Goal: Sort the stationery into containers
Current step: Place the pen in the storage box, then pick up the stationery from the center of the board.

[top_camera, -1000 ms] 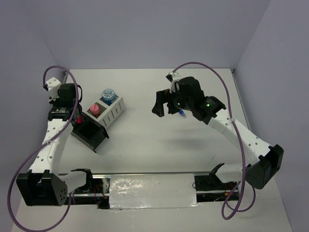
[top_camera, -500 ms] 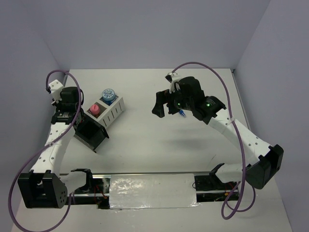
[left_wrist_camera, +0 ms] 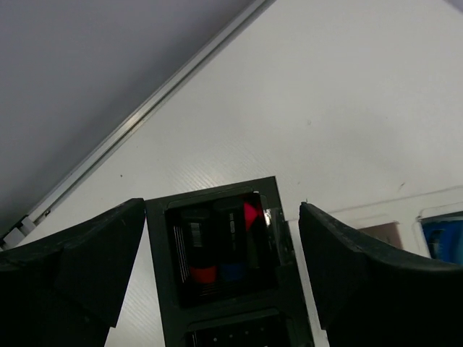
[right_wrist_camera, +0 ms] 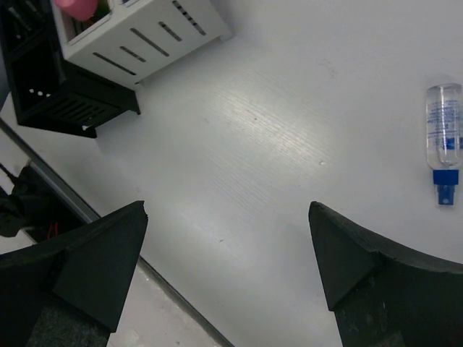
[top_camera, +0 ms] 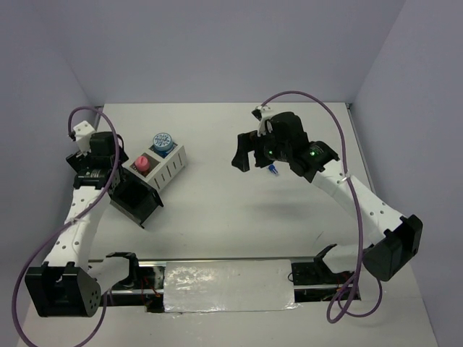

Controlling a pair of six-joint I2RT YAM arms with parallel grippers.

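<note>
Hovering left end effector (left_wrist_camera: 222, 210), spread wide, above black organizer (left_wrist_camera: 210, 196). Hanging right end effector (right_wrist_camera: 226, 210), also spread, over desk (right_wrist_camera: 289, 108), clear blue-capped bottle (right_wrist_camera: 443, 137) lying nearby.

White table (top_camera: 239, 210), grey walls (top_camera: 231, 50), foil strip (top_camera: 228, 285)

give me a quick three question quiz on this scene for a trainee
1. True or false: the clear bottle lies flat on the table.
2. In the left wrist view, what sits between the jaws of the left claw? A black organizer, B clear bottle, C tape roll.
3. Fill in: the pink tube stands in the ___.
Key: 1 true; 2 A; 3 white organizer.
</note>
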